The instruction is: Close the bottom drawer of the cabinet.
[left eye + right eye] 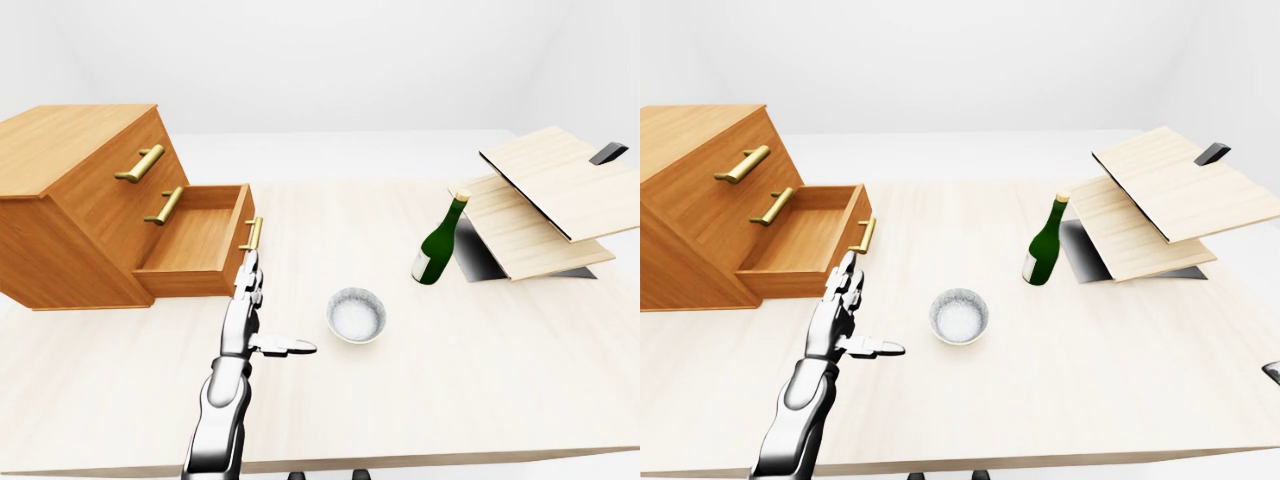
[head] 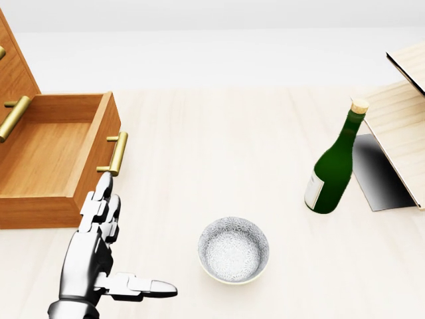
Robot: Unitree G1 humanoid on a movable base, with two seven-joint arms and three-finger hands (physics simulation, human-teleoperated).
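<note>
- Bottom drawer [image 2: 50, 156]: stood pulled out of cabinet [image 1: 70, 190], head view's left.
- Left hand [image 2: 93, 256]: fingers extended, thumb splayed, holding nothing, fingertips just below brass handle [image 2: 117, 153].
- Right hand: unseen.

The place was no real room but a bare simulated test space: blank white walls [image 1: 330, 60] and floor surrounded one pale wooden table [image 1: 420, 390]. On it sat household props, loosely homelike: a wooden cabinet [image 1: 70, 200] with brass handles at far left, a green bottle [image 1: 438, 245], a small patterned bowl [image 2: 234, 250] near the middle, and slanted light wooden boards [image 1: 545, 200] at far right.
</note>
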